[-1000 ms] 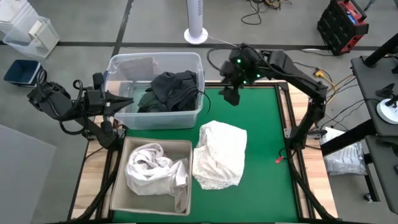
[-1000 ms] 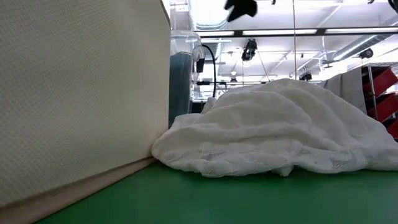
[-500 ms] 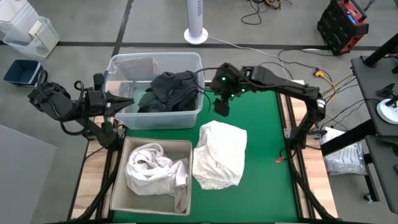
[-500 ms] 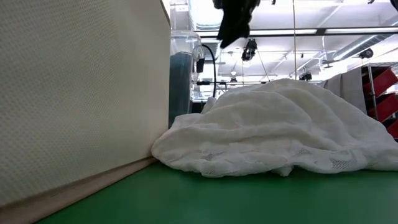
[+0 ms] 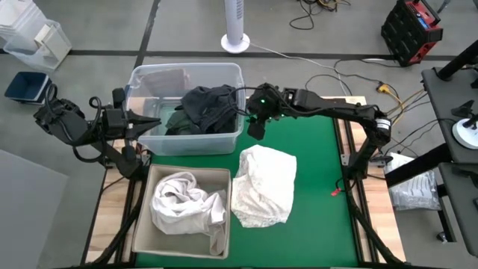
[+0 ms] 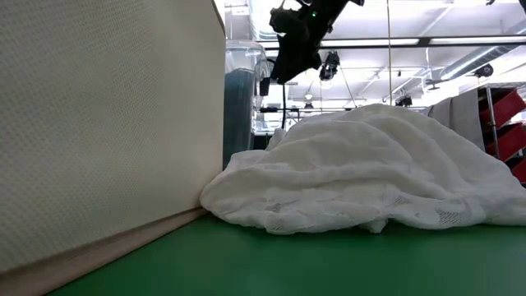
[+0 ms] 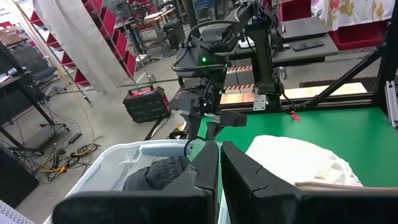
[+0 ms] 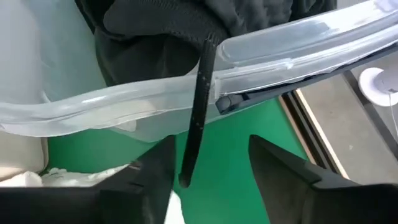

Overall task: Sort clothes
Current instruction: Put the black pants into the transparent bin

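1. Hovering at frame centre in the high view, the right hand [image 5: 255,128] sits just beside the clear tub [image 5: 230,139], fingers apart and empty; a dark strap [image 8: 200,112] hangs over the rim, probably its target.
2. Dark clothes [image 5: 209,104] lie in the tub, a white garment [image 5: 263,184] lies on the tabletop [image 5: 314,164], another white one [image 5: 187,203] in the beige bin [image 5: 179,174].
3. Left hand [image 5: 142,122], fingers together, waits at left.

The right gripper [image 5: 255,128] moved from the upper centre-right of the high view leftward and downward, ending beside the right wall of the clear tub [image 5: 237,131]. In the low view it descended from the top edge further into frame.
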